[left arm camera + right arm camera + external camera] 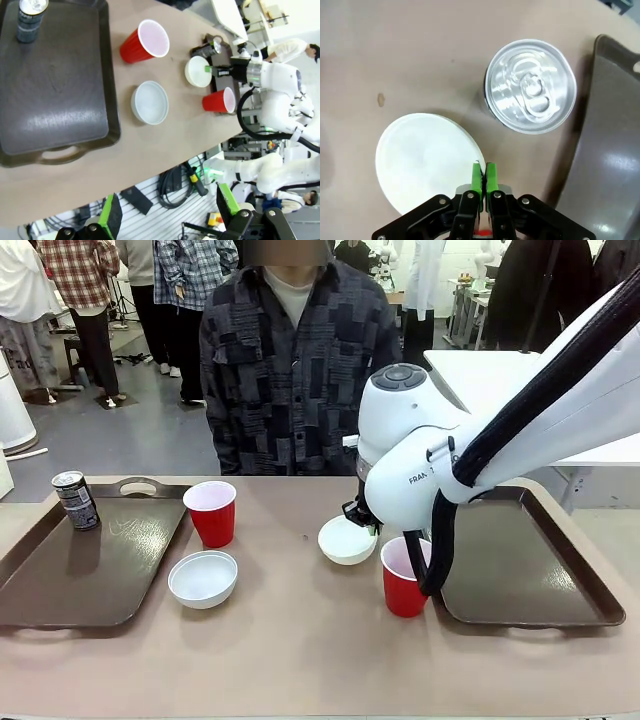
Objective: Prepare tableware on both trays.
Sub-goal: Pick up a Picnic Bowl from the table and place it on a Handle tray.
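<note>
Right gripper [482,172] pinches the small round white bowl [420,160] by its rim. Next, I think: carry it to the big dark brown plastic tray [510,540] at three o'clock. Left gripper [166,205] fingers spread wide.

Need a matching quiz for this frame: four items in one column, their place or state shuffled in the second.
1. left-side can
2. right-side bowl
3. left-side bowl
4. left end effector

a. open
b. free on the tabletop
c. standing on the left tray
d. rim pinched by the right end effector

Pairs: 1-c, 2-d, 3-b, 4-a
</note>
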`<state>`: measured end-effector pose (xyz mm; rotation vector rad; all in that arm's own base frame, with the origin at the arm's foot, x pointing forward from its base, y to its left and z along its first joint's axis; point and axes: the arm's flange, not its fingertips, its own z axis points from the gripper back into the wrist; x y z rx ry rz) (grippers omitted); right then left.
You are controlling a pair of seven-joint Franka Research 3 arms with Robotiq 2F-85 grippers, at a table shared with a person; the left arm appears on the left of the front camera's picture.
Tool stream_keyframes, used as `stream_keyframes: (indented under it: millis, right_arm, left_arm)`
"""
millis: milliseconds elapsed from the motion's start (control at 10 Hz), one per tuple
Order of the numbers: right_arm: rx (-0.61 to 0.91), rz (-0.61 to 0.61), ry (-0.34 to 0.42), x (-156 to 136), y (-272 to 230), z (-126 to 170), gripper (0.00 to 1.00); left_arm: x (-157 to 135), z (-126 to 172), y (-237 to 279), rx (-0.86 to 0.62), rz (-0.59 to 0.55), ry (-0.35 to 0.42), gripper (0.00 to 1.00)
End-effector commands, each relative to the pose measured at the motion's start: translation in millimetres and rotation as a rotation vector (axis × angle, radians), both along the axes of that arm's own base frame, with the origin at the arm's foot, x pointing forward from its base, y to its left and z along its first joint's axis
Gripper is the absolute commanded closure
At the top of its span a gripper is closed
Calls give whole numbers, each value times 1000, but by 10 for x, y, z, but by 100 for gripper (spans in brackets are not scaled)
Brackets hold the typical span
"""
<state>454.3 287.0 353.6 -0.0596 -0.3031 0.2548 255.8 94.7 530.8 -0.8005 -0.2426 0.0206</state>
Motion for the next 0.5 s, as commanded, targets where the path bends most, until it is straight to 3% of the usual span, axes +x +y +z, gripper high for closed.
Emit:
stream_keyframes:
  millis: [0,400]
  right_arm:
    - [-33,43,39,-197,-85,215,100]
    - [57,33,-78,-558,-349,1299,100]
  left_arm:
    - [-2,21,-16,-18,10,6,0]
    - [-2,21,-16,-18,10,6,0]
